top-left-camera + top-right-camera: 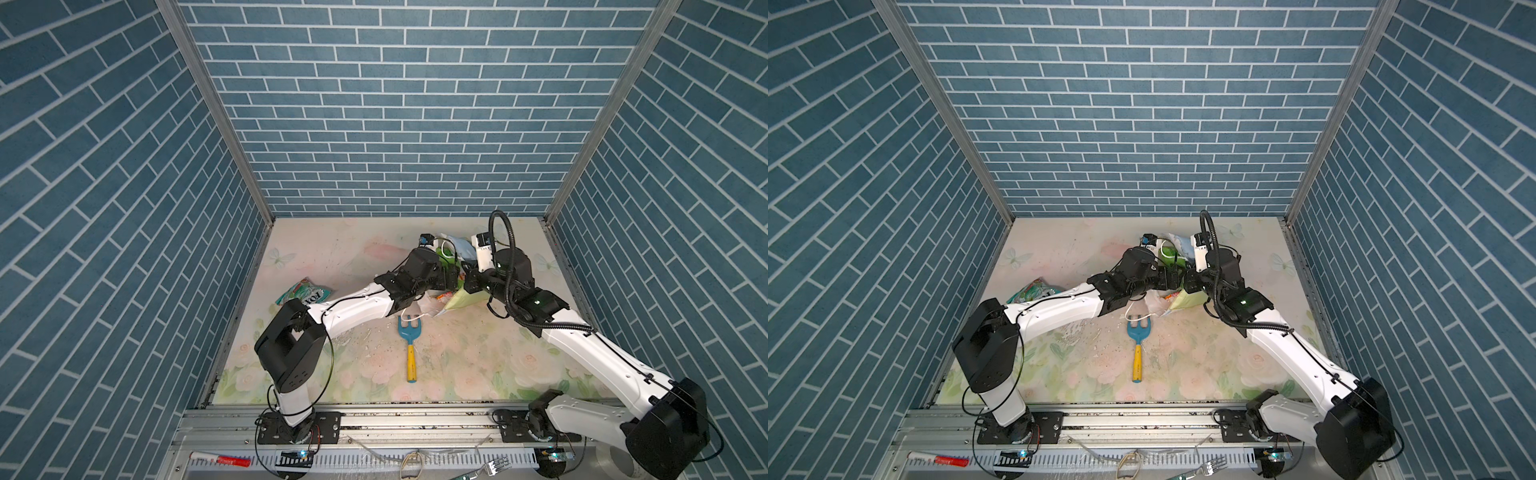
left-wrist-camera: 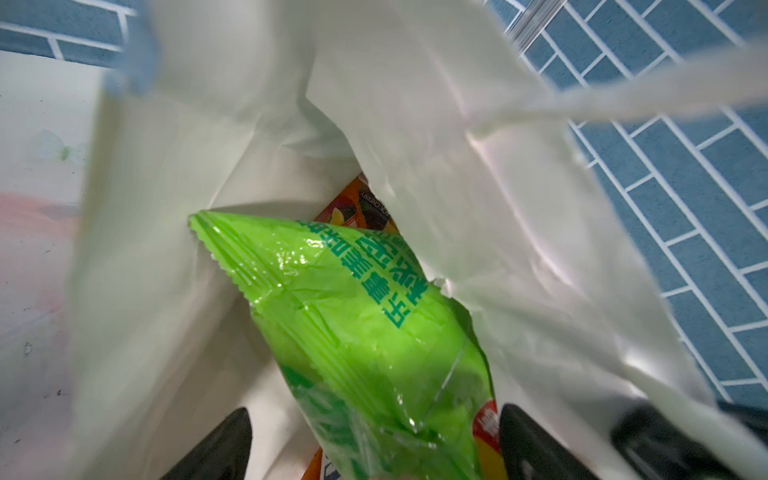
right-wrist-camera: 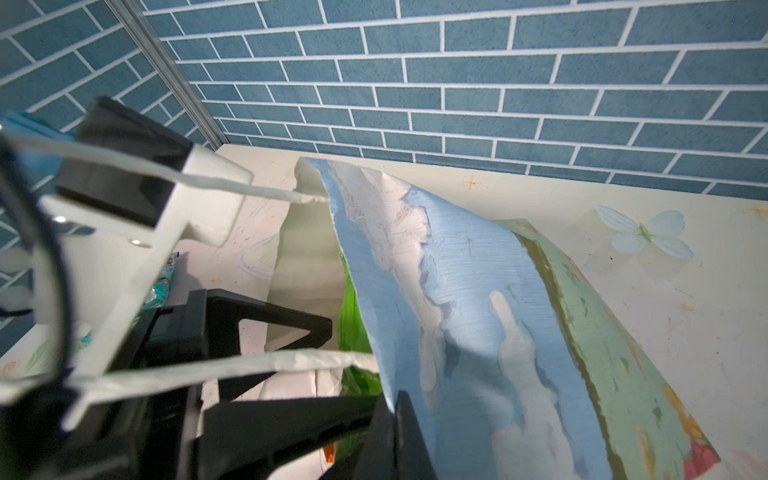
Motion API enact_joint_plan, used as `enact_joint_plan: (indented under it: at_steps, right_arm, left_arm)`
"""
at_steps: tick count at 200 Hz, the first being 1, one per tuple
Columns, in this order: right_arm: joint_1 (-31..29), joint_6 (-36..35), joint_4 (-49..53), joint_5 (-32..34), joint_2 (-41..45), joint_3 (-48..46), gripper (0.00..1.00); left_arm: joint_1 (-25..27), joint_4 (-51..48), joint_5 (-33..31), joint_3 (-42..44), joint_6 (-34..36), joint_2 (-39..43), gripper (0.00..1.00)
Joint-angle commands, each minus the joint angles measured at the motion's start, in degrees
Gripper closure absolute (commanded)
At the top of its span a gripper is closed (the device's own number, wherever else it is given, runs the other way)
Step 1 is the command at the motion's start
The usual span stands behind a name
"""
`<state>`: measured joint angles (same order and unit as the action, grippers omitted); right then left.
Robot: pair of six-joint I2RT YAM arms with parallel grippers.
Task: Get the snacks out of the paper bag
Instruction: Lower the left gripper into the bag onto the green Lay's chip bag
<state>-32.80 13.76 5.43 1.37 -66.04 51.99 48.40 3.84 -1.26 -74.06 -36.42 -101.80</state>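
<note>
While inside paper bag [image 2: 208,166], green packet [image 2: 353,324] lengthwise toward left pincer [image 2: 374,411]

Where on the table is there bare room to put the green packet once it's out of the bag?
Free: the far-left corner beyond the teal-white packet, and the near strip right of the toy rake. Crowded: the far middle around the paper bag.
</note>
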Motion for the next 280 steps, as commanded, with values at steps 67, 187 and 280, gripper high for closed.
enact_joint_plan:
  at_steps: [67, 187, 280]
  right_arm:
    - [0.10, 1.82, -0.49, 1.36, 2.21, -1.41, 1.00]
    - [0.10, 1.89, -0.94, 2.22, 2.41, -2.04, 1.00]
    - [0.10, 1.80, -2.52, 3.57, 2.23, -3.25, 1.00]
  left_arm:
    - [0.01, 1.87, -2.32, -0.96, -2.34, -1.74, 0.77]
    - [-0.01, -1.60, -2.49, 0.26, 0.14, 4.20, 1.00]
    - [-0.06, -0.37, -1.78, 4.38, 1.27, 9.29, 1.00]
